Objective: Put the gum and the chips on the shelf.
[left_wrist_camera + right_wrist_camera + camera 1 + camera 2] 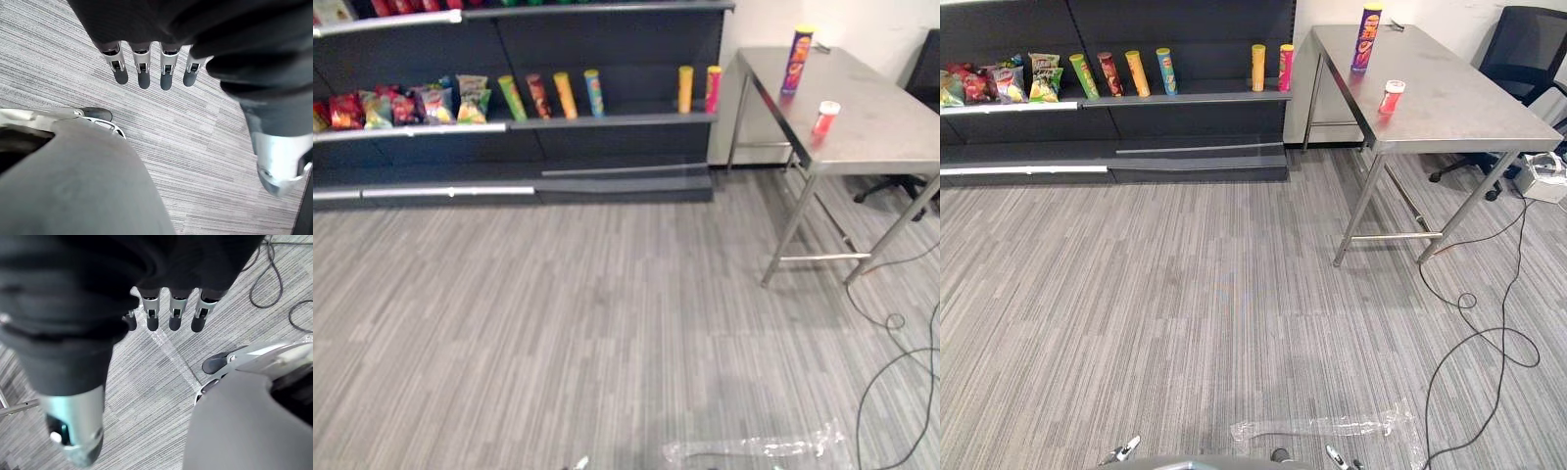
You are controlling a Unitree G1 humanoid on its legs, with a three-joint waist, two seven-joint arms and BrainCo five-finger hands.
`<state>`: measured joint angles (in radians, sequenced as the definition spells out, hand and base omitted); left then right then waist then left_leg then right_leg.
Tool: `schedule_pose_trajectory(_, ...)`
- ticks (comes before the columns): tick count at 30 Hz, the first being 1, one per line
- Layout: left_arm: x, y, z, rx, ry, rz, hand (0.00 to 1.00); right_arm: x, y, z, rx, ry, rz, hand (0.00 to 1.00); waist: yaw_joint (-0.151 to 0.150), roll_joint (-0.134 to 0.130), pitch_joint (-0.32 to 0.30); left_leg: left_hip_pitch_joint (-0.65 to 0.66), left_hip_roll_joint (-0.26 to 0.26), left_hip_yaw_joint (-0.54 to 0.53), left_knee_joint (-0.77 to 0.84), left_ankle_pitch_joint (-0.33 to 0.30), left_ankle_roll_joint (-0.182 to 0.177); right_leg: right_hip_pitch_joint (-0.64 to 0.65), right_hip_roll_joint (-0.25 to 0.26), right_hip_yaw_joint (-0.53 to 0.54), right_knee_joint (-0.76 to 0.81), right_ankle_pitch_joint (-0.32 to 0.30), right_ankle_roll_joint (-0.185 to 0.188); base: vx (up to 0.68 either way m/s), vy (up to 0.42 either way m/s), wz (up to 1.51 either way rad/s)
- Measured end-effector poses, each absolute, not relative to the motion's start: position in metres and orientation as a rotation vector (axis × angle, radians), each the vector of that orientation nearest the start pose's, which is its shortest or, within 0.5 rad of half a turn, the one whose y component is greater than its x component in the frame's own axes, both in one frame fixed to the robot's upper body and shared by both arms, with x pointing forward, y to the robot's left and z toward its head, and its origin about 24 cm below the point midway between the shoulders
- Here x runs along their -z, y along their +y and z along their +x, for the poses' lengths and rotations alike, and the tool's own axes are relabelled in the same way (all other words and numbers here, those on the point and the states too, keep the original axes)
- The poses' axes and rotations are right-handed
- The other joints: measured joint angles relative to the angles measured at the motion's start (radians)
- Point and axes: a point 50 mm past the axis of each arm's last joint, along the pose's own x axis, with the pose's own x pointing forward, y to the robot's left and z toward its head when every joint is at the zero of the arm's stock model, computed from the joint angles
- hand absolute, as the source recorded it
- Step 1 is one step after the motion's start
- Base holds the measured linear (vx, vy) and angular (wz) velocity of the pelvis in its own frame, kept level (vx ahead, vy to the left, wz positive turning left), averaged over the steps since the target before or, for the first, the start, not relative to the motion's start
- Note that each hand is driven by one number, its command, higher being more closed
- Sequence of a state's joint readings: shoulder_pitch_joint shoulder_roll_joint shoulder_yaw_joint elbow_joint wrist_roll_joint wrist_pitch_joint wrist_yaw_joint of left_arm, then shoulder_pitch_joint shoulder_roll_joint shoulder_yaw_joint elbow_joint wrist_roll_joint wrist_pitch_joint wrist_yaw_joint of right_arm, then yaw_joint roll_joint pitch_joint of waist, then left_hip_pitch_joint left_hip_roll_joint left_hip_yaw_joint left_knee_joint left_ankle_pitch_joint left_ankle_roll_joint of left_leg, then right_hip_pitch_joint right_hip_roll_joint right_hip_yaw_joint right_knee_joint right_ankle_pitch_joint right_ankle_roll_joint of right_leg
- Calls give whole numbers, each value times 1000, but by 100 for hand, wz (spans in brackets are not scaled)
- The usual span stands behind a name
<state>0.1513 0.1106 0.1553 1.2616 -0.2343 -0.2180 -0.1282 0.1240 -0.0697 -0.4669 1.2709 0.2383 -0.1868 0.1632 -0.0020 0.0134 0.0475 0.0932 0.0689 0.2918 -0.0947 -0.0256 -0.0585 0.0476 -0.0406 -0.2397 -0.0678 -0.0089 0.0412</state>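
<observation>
steel table beside dark shelf, grey carpet

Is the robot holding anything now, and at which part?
Nothing is held. The left hand and the right hand hang open above the floor; the chips and the gum stand on the table.

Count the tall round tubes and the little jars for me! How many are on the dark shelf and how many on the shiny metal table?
Tall round chip tubes on the dark shelf: 6
Tall purple chip tube on the shiny metal table: 1
Small red gum jar with a white lid on the table: 1
Total: 8
</observation>
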Motion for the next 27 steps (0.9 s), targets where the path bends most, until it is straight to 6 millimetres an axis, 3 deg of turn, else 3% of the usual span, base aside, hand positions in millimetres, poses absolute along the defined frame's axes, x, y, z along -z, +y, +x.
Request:
schedule_pose_trajectory(5, 170, 208, 38, -298, 1128, -231, 0, 169, -217, 49, 525, 1034, 452, 0, -3, 5, 18, 16, 2, 10, 0, -6, -9, 15, 2, 4, -4, -2, 3, -5, -10, -2)
schedule_pose_trajectory(20, 170, 209, 40, -305, 1113, -226, 0, 167, -220, 53, 509, 1008, 445, 0, -3, 17, 42, 26, 27, 89, 0, -15, -13, -23, 25, 57, 38, -6, -3, -17, -29, -13)
schedule_pose_trajectory(27, 169, 208, 42, -331, 1098, -248, 0, 166, -219, 55, 510, 988, 425, 0, -2, 8, 54, 32, 22, 87, 0, -16, -11, -15, 20, 51, 29, -10, 3, -9, -11, 2)
